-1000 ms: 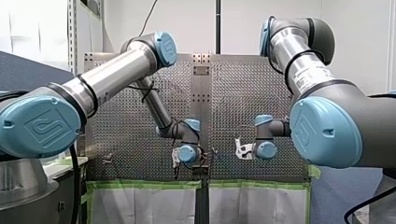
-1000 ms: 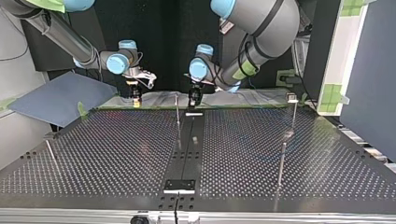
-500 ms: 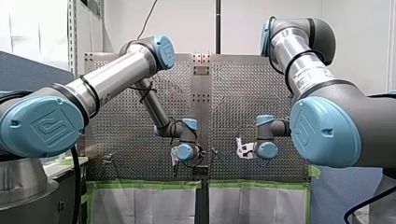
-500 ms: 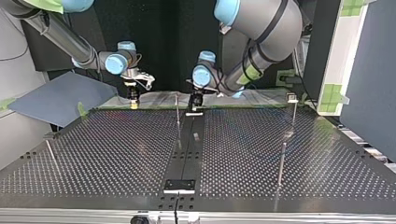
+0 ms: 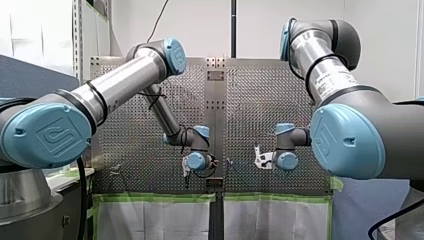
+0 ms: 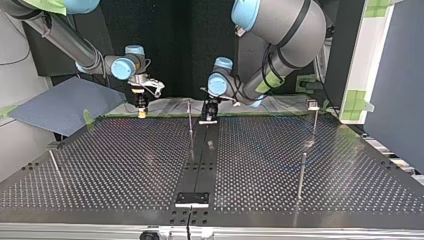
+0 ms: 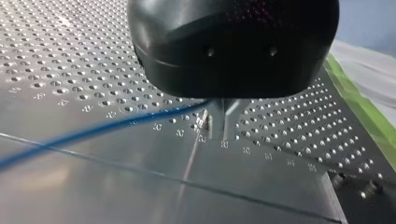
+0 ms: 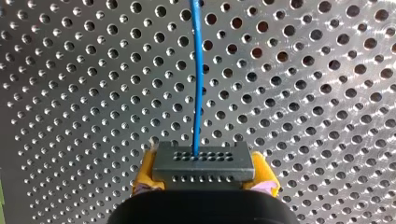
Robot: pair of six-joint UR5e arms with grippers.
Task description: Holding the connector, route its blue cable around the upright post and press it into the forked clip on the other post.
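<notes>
One connector [image 8: 203, 162] sat clamped in my right hand [image 8: 204, 179], its blue cable [image 8: 198, 74] running straight ahead across the desk [image 8: 317, 102].

Blue cable [image 8: 198, 79]; dark grey connector [image 8: 204, 163]; yellow pads [image 8: 144, 171]; silver perforated table [image 8: 303, 93]; green tape edging [image 5: 150, 197].

A perforated metal table [image 6: 125, 165] is being split down its middle by a dark flat strip [image 6: 202, 165]. Thin posts are being carried on it: a middle post [image 6: 190, 120] just beside the strip, a far right post [image 6: 314, 122], a near right post [image 6: 301, 175] and a left post [image 6: 54, 164]. A small plate [image 6: 192, 199] is being borne at the strip's near end. The far edge is being lined by green tape [image 6: 88, 118].
</notes>
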